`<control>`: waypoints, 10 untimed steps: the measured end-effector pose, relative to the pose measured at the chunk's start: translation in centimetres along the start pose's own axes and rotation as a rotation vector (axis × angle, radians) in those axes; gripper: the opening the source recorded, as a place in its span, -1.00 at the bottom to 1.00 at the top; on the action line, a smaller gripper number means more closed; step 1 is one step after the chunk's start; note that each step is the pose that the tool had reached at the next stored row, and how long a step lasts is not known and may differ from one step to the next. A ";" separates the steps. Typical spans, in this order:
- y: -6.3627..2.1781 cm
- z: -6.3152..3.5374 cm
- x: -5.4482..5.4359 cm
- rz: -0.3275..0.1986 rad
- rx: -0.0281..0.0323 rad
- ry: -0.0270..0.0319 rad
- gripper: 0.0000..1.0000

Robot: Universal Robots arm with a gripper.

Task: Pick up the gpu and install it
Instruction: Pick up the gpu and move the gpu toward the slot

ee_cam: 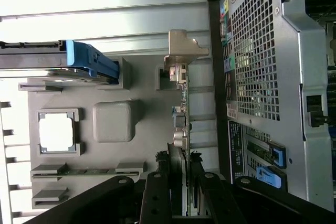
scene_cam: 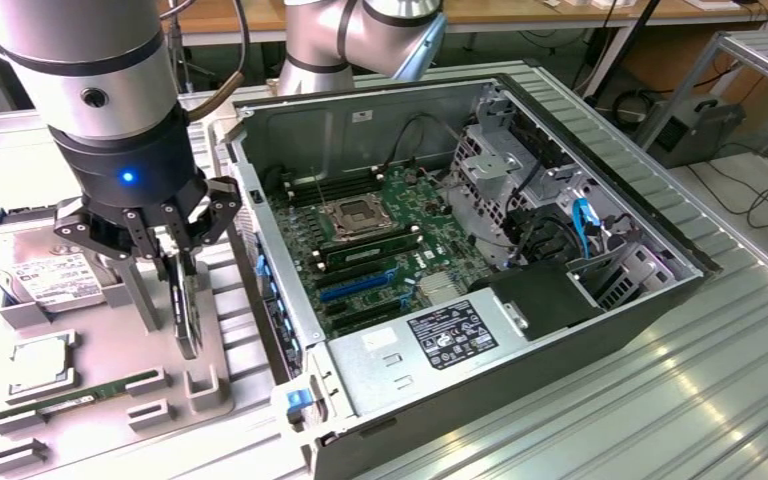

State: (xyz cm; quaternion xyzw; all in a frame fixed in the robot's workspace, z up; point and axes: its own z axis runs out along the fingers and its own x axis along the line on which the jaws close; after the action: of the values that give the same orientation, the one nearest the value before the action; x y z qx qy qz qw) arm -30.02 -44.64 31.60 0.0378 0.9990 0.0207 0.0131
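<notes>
One gripper (scene_cam: 168, 290) on the single arm hangs over a grey holder tray (scene_cam: 104, 330) at the exterior view's left. Its two fingers (ee_cam: 157, 192) are drawn in narrow on either flat face of the gpu (scene_cam: 188, 325), clamping it.

The one gpu is held in the air above the tray, just beside the open computer case (scene_cam: 357, 120). In the wrist view the card (ee_cam: 179, 124) is seen edge-on, and its one silver end bracket (ee_cam: 184, 51) sits at the end away from the fingers. Its lower edge hangs clear of the tray, as the exterior view shows.

The tray carries three other parts, one of each — a silver labelled hard drive (scene_cam: 44, 275), a square processor chip (scene_cam: 41, 360) in its frame, and a thin green RAM stick (scene_cam: 84, 393) standing on its long edge.

The case lies on its side with the panel off, showing one motherboard (scene_cam: 384, 240) and one processor socket (scene_cam: 357, 215). On the case's back, in the wrist view, there are two blue latches (ee_cam: 275, 156).
</notes>
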 end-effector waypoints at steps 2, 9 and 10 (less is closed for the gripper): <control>0.00 -0.03 0.0 0.000 -0.0001 -0.0001 -0.47; 0.01 -0.33 0.0 0.000 0.0000 0.0000 -0.47; 0.02 -0.34 0.0 0.000 -0.0001 -0.0001 -0.47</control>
State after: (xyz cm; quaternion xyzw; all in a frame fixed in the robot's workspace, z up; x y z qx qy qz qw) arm -30.02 -44.64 31.94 0.0378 0.9990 0.0207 0.0132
